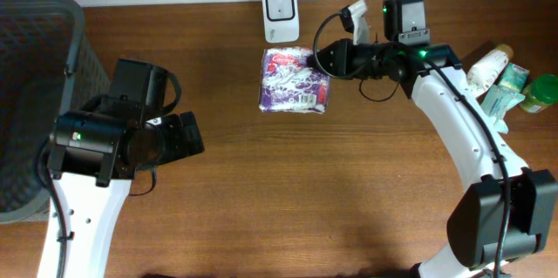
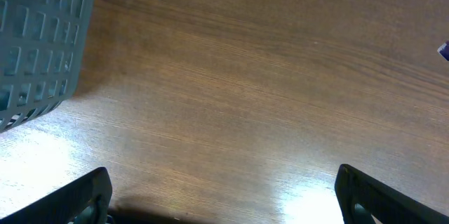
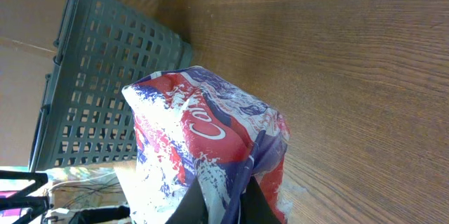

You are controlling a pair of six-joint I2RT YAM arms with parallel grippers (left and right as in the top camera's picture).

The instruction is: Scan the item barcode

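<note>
Glossy crinkled plastic packet (image 1: 295, 79), smooth wood-grain table (image 1: 349, 182), grey plastic lattice basket (image 2: 35, 41)

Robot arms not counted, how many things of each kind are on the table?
Basket: 1
Scanner: 1
Packet: 1
Small containers at the right edge: 4 (cream bottle, pale box, pale teal pouch, green jar)
Total: 7
</note>
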